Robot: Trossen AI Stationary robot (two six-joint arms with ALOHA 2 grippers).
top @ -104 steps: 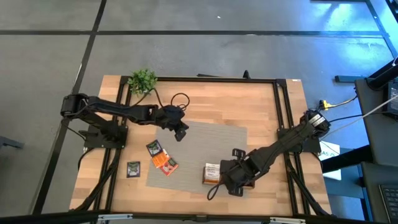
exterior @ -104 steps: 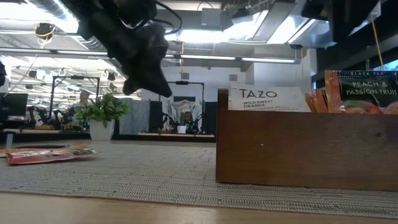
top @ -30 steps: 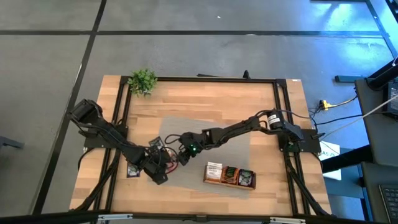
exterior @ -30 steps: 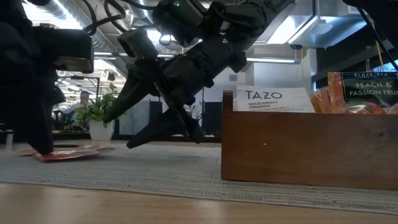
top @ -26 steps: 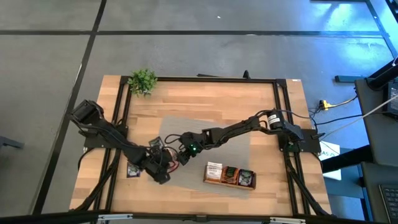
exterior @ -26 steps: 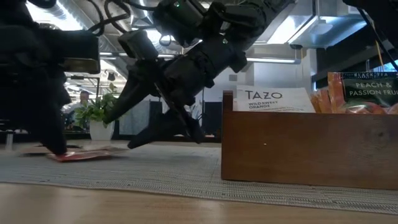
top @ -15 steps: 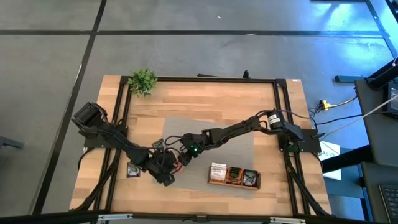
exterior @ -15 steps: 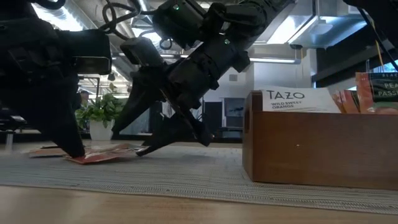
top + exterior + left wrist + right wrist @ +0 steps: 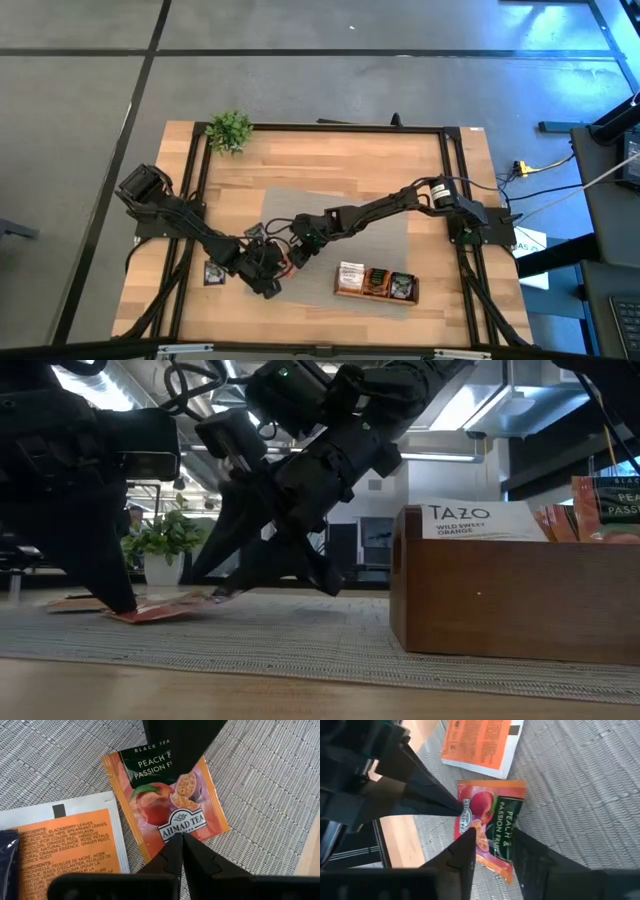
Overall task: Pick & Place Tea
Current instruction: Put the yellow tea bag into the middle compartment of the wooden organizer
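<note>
An orange peach-and-passion-fruit tea sachet (image 9: 150,805) lies flat on the grey mat (image 9: 350,215). My left gripper (image 9: 182,845) is shut, its tip on the sachet's near edge. My right gripper (image 9: 492,852) comes slanting down from the far right. It is open by a narrow gap, with its fingertips over the sachet's far end (image 9: 492,837). A white-and-orange sachet (image 9: 65,845) and a dark one (image 9: 7,865) lie beside it. Another dark sachet (image 9: 213,273) rests on the bare wood at the left. My left gripper presses its shut fingertips down on the peach sachet's near edge, by the brand print (image 9: 177,827), slanting down from the table's left. The sachet lies flat on the mat under them. My right gripper has its fingertips at the sachet's far end (image 9: 218,597); whether they touch it I cannot tell.
The wooden tray (image 9: 375,283), with sachets standing in its compartments, sits on the mat's near right part. A small potted plant (image 9: 229,130) stands at the far left corner. The mat's far half is bare.
My left gripper has gone down and toward the near side, landing on the peach sachet. The mat, with the tray on it, has slid a little toward the table's right edge. My right gripper has moved across from the tray and lowered its fingers over the sachet's far end.
</note>
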